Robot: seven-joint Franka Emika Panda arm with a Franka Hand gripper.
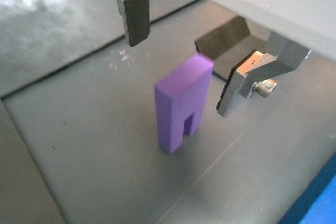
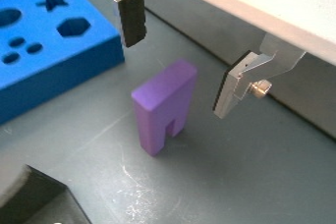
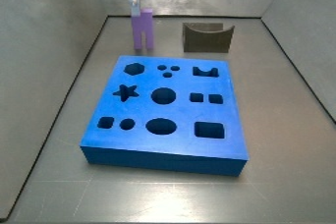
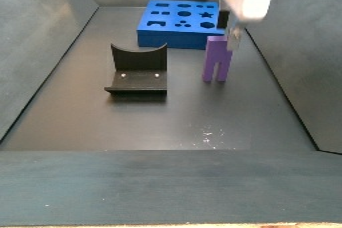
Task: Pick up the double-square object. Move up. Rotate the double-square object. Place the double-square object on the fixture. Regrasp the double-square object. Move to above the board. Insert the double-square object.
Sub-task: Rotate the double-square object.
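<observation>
Small light-purple plastic double-square object (image 2: 164, 105) stands prongs-down on the grey floor near large flat blue board (image 3: 165, 110) and dark olive-grey fixture (image 4: 136, 71), gripper (image 2: 187, 59) spread open and empty straddling its top, apparently lined up for the pickup.

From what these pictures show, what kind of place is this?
Probably a robot test cell for insertion tasks, not a home. A grey walled floor holds a large blue board with shaped cut-outs, a dark fixture and an upright light-purple notched block, with the open gripper above it.
</observation>
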